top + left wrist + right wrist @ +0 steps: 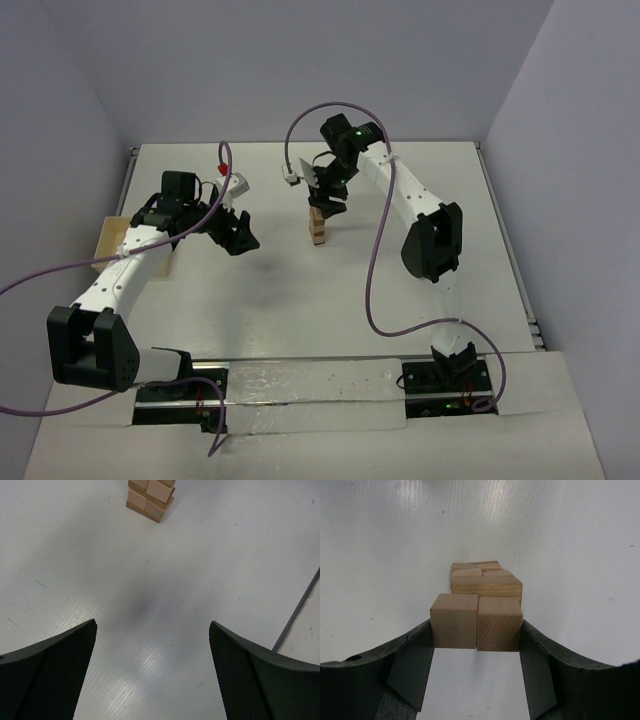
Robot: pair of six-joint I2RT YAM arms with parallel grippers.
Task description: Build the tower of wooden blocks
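Already several layers high, the tower [318, 230] stands alone near the middle of the table [300, 310], and the next layer is in my grasp. My right gripper [327, 196] hangs directly over the column, partly open, its fingers [410, 655] pressed against the outer faces of a pair of cubes [476, 621] held side by side with no gap between them. Seen from my right wrist, the pair sits just above a longer block [486, 586] that crowns the stack, with more cubes showing beneath that; whether the pair rests on it or hovers a little clear of it, I cannot tell. My left gripper [152, 625] waits to the left of the tower, well apart from it, spread wide and holding nothing, its open jaws pointed toward the column's base. No loose blocks show on the table, and the tray [103, 243] at the left edge is mostly hidden behind my left arm, so I cannot say what lies in it. By my reckoning the build is well past its middle: what is left is to seat this pair squarely, let go without nudging the column, and add whatever blocks there may be besides.
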